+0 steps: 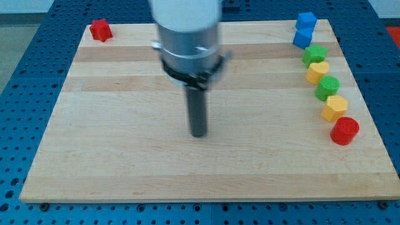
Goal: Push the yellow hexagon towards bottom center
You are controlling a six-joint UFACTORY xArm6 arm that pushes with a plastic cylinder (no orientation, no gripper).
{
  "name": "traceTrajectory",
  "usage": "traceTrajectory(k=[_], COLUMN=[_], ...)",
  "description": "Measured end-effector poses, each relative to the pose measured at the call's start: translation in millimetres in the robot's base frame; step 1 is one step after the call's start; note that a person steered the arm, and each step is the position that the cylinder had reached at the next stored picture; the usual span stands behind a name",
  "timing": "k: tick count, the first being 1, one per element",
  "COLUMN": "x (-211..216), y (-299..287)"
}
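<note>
The yellow hexagon (335, 108) lies near the view's right edge of the wooden board (125, 169), in a column of blocks, between a green block (327, 87) above it and a red round block (344, 131) below it. My tip (199, 134) rests on the board near its middle, far to the view's left of the yellow hexagon and touching no block.
The column at the view's right also holds two blue blocks (304, 29), a green block (315, 55) and a yellow heart-like block (317, 71). A red block (100, 30) sits at the board's top left corner.
</note>
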State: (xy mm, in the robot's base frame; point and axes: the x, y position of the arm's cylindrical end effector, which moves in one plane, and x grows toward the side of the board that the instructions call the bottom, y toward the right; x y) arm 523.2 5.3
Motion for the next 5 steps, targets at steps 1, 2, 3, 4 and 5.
traceTrajectory(k=[1,2,3,4,5], x=[52,86,66,19,-41], y=[93,218,333,340,330])
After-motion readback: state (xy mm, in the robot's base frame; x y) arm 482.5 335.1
